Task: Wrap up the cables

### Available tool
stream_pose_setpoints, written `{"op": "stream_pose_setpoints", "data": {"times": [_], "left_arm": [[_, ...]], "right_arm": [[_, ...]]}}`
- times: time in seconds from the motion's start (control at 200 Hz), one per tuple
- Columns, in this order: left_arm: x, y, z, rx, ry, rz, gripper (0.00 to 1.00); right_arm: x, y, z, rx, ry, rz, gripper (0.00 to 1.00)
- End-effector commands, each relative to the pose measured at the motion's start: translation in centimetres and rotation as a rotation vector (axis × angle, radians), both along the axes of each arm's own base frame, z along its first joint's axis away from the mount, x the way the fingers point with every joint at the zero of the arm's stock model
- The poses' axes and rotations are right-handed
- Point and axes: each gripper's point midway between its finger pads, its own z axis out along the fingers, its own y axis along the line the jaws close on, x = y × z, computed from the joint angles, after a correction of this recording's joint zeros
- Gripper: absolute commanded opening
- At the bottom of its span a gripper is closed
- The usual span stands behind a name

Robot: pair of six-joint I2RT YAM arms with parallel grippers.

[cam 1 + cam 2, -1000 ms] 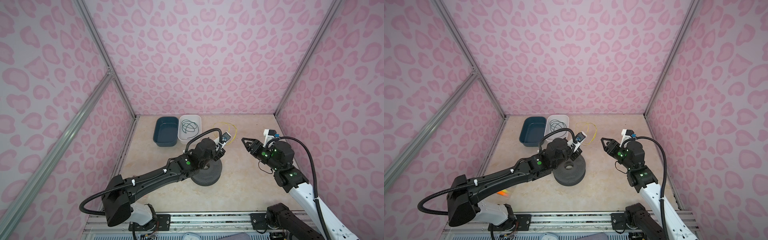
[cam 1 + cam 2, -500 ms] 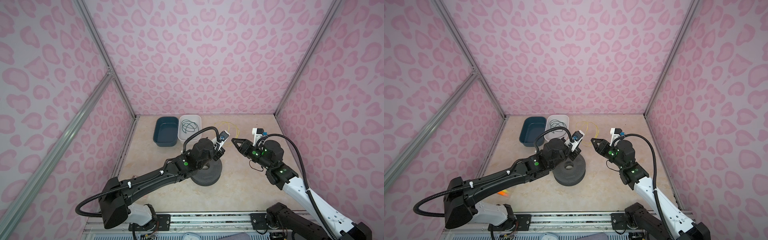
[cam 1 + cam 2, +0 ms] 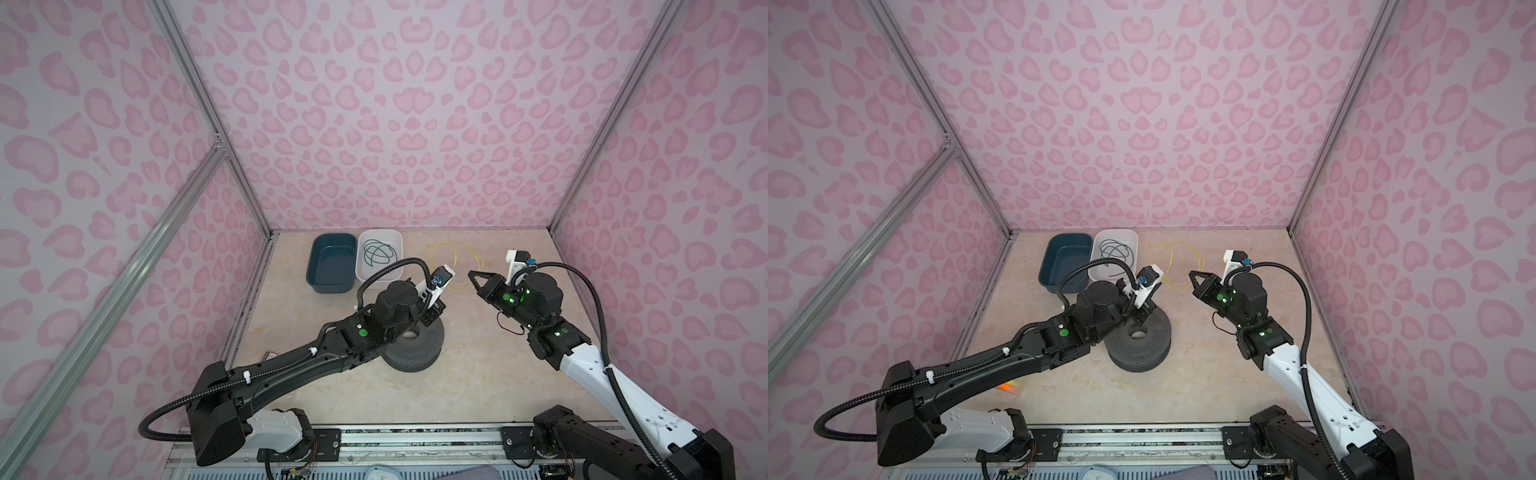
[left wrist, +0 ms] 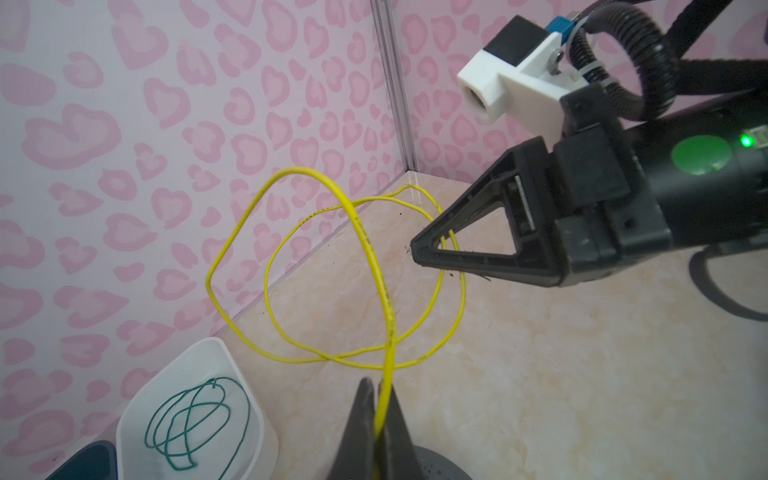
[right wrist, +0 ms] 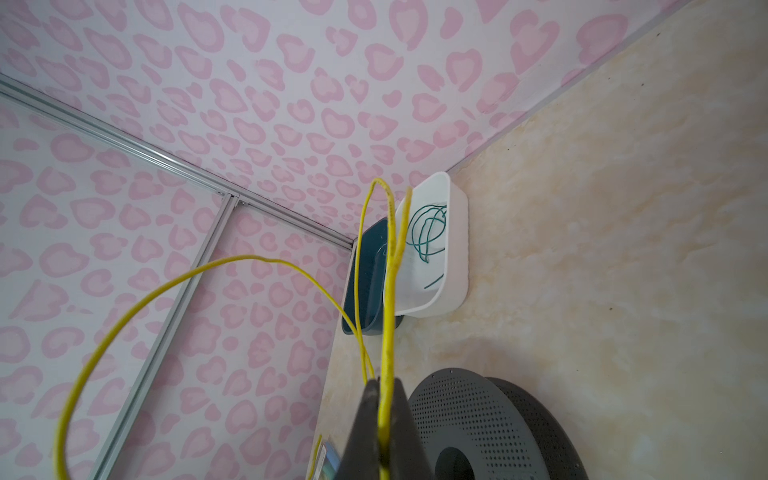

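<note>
The yellow cable [image 4: 365, 245] hangs in loose loops in the air, held up by my grippers; it also shows in a top view [image 3: 457, 248]. My left gripper [image 4: 376, 382] is shut on one strand, high over a dark grey perforated spool [image 3: 415, 349]. To the right of it, my right gripper [image 5: 384, 380] is shut on another strand of the yellow cable [image 5: 388, 291], its tip [image 3: 471, 274] at the loops' near edge. The dark green cable [image 3: 377, 253] lies coiled in the white bin [image 3: 399, 241].
A dark blue bin [image 3: 332, 266] stands left of the white bin at the back. The spool [image 3: 1142, 349] sits mid-floor under the left wrist. A small flat object [image 3: 270, 356] lies by the left wall. Pink patterned walls enclose three sides.
My right gripper has moved left and toward the back, to the yellow loops, and has closed on a strand. The left gripper has stayed shut on the cable and barely shifted.
</note>
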Motion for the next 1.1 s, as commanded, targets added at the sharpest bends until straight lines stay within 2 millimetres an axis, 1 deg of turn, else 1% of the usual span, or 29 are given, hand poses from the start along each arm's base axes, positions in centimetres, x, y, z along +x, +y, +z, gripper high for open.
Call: {"op": "stream_pose_setpoints", "data": {"times": [0.0,0.11,0.235,0.31,0.4,0.495,0.575,0.655,0.72,0.85,1.005,1.095], "left_arm": [[-0.1,0.6,2.0,-0.080,-0.018,-0.001,0.04],[-0.1,1.7,2.8,-0.114,-0.014,0.009,0.04],[-0.1,3.5,3.8,-0.161,-0.009,0.031,0.04],[0.0,4.8,4.4,-0.187,-0.014,0.058,0.04],[0.5,6.7,4.4,-0.200,-0.007,0.115,0.04],[1.5,9.0,3.6,-0.210,0.029,0.188,0.04],[2.3,10.8,2.4,-0.216,0.072,0.246,0.04],[2.9,12.3,1.1,-0.219,0.111,0.295,0.04],[3.3,13.2,0.1,-0.215,0.140,0.328,0.04],[3.8,13.8,-1.7,-0.187,0.175,0.364,0.04],[4.1,14.3,-3.5,-0.150,0.212,0.396,0.04],[3.8,14.1,-4.3,-0.130,0.239,0.380,0.04]], "right_arm": [[0.8,-1.3,1.4,-0.002,-0.057,-0.044,0.00],[1.2,-3.2,1.7,-0.022,-0.064,-0.097,0.00],[1.7,-5.5,1.3,-0.061,-0.057,-0.159,0.00],[1.9,-6.7,1.0,-0.069,-0.051,-0.186,0.00],[2.1,-8.1,0.9,-0.065,-0.050,-0.220,0.00],[2.3,-9.4,1.5,-0.055,-0.063,-0.248,0.00],[2.5,-10.4,2.1,-0.048,-0.077,-0.272,0.00],[2.7,-11.5,3.2,-0.031,-0.099,-0.298,0.00],[2.9,-12.6,4.2,-0.015,-0.120,-0.325,0.00],[3.4,-14.4,6.7,0.035,-0.176,-0.367,0.00],[4.0,-15.5,9.7,0.061,-0.232,-0.390,0.00],[4.2,-16.4,11.5,0.078,-0.271,-0.414,0.00]]}}
